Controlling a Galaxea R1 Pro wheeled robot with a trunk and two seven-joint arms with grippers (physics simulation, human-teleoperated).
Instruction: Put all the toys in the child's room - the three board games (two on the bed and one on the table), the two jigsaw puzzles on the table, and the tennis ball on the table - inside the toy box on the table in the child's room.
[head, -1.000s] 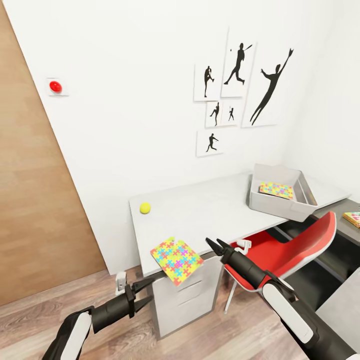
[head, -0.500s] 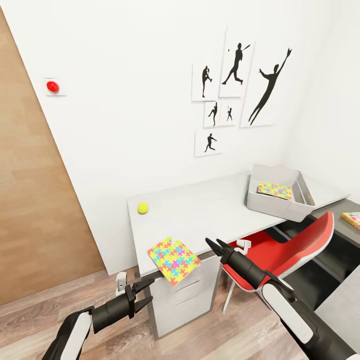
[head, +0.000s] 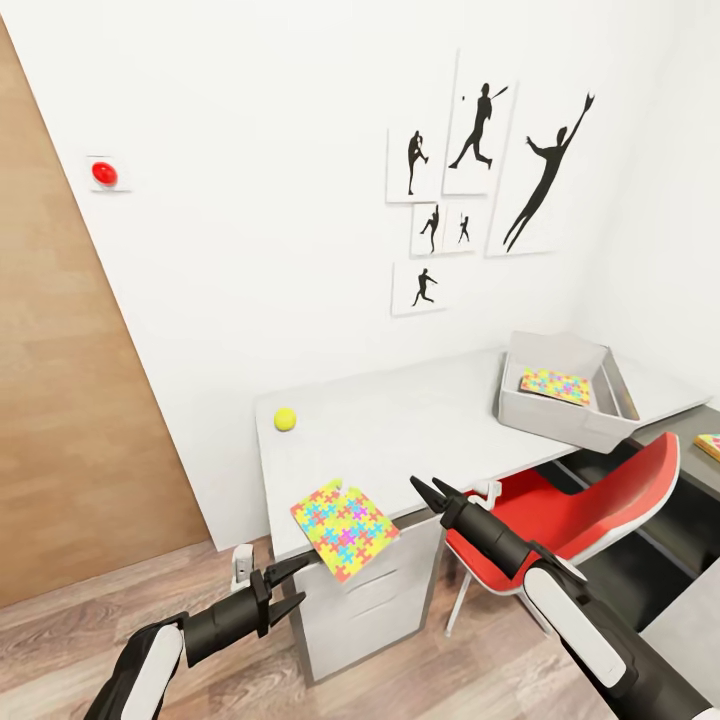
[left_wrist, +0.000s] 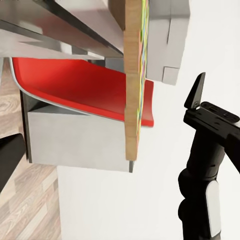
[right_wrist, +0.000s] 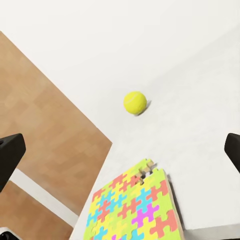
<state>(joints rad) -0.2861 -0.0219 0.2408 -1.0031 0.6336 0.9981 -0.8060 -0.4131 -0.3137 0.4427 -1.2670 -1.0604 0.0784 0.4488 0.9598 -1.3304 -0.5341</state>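
Observation:
One jigsaw puzzle (head: 343, 527) lies at the table's (head: 420, 425) front edge and overhangs it. In the left wrist view I see this puzzle (left_wrist: 134, 75) edge-on. The tennis ball (head: 286, 419) rests near the table's far left end. The toy box (head: 600, 425) stands at the right end with a second jigsaw puzzle (head: 555, 386) inside. My right gripper (head: 426, 483) is open, just right of the overhanging puzzle, and looks over the puzzle (right_wrist: 135, 205) toward the ball (right_wrist: 135, 102). My left gripper (head: 300, 578) is open at the near left of that puzzle, about level with it and facing its edge.
A red chair (head: 580, 505) is tucked under the table to the right of my right arm. A flat colourful item (head: 710, 442) lies on the lower dark top at the far right, cut by the frame. Drawers (head: 375, 600) sit under the table's left end, and a wood-panelled door (head: 60, 400) is at left.
The whole picture has shifted slightly, so the camera moved a little. Both grippers stay open in the same pose, and the toys lie where they were.

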